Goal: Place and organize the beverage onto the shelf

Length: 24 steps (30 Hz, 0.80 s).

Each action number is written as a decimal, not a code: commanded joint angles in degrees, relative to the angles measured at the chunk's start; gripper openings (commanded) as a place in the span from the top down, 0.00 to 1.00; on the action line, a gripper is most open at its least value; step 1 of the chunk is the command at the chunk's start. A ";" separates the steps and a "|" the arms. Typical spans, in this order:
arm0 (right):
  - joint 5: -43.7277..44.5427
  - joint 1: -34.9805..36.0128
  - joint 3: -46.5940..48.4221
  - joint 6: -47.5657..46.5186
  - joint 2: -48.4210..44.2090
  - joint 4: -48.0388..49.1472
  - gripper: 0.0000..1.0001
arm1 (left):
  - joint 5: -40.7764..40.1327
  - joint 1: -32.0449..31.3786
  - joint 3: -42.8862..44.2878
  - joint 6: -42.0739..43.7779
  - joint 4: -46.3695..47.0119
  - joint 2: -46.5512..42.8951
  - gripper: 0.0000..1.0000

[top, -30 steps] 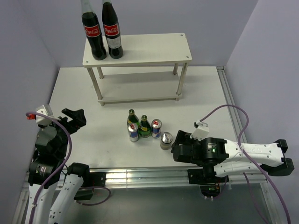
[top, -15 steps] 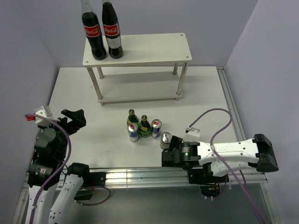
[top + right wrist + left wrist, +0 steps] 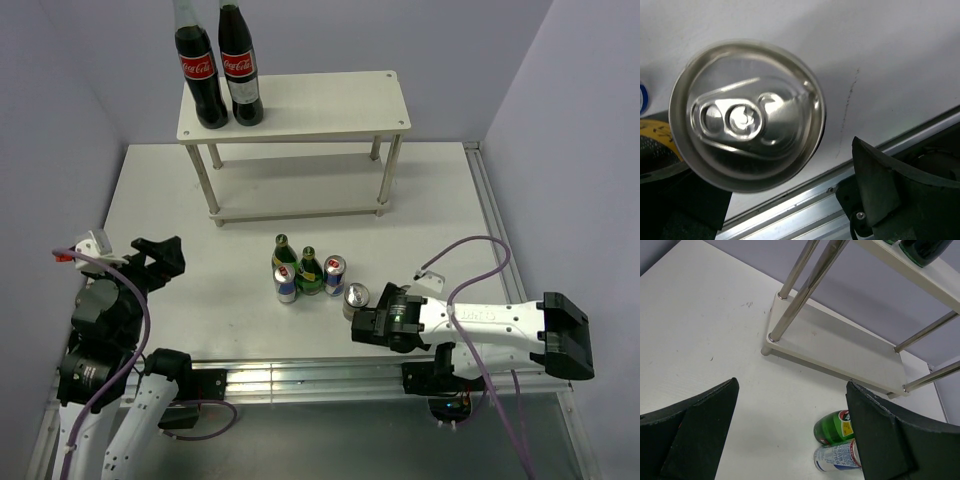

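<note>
Five small drinks (image 3: 309, 270) are what I can count on the table (image 3: 440, 200), and none is on the shelf yet, so I judge the task is at its first pick-up. Nearest to the front edge, at about 5 o'clock of the group, the right gripper (image 3: 362, 326) has its jaws spread beside a tall can (image 3: 356, 298). In the wrist view one finger (image 3: 890, 200) stands clearly apart from the can's silver top, so nothing is pinched. At 8 o'clock, well apart, the left gripper (image 3: 158, 256) hovers with jaws wide and empty. Behind the tall can stand two blue-and-silver cans (image 3: 286, 286) (image 3: 335, 272) and two green bottles (image 3: 283, 252) (image 3: 309, 267), close together. At 12 o'clock is the shelf (image 3: 320, 105), with two cola bottles (image 3: 200, 75) (image 3: 241, 70) at the 9 o'clock end of its top. The next move, I think, calls for closing on the can without pushing its neighbours, then lifting it.
</note>
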 commanded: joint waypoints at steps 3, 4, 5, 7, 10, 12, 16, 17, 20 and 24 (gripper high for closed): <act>4.76 -5.22 -0.87 -4.88 -2.23 0.15 0.04 | 0.36 -0.23 -0.03 1.18 1.01 -1.17 0.04; 4.76 -5.67 -0.96 -5.33 -2.32 1.72 0.04 | 0.27 -0.23 -0.03 1.18 1.01 -1.26 0.04; 4.76 -6.11 -1.13 -7.25 -2.24 2.87 0.04 | 0.27 -0.23 -0.03 1.18 1.01 -1.34 0.04; 4.41 -8.13 -1.66 -9.02 -1.71 5.59 0.03 | 0.18 -0.32 -0.03 1.18 1.01 -1.52 0.04; 4.24 -10.42 -2.45 -11.92 -0.65 9.38 0.03 | 0.01 -0.41 -0.03 1.18 1.01 -1.70 0.04; 4.06 -11.65 -3.15 -14.11 0.40 11.14 0.03 | 0.01 -0.58 -0.03 1.09 0.92 -1.70 0.04; 5.11 -13.76 -2.72 -15.09 2.07 12.99 0.03 | 0.01 -0.76 -0.03 1.09 0.92 -1.87 0.04; 5.29 -14.02 -2.63 -15.35 2.77 13.25 0.03 | 0.01 -0.76 -0.03 1.09 0.92 -1.87 0.04; 5.73 -15.69 -2.28 -16.93 3.74 14.83 0.03 | 0.01 -0.85 -0.03 1.09 0.92 -1.78 0.04; 6.35 -16.84 -2.46 -17.55 4.71 16.59 0.04 | 0.01 -0.94 -0.11 1.18 1.01 -1.87 0.04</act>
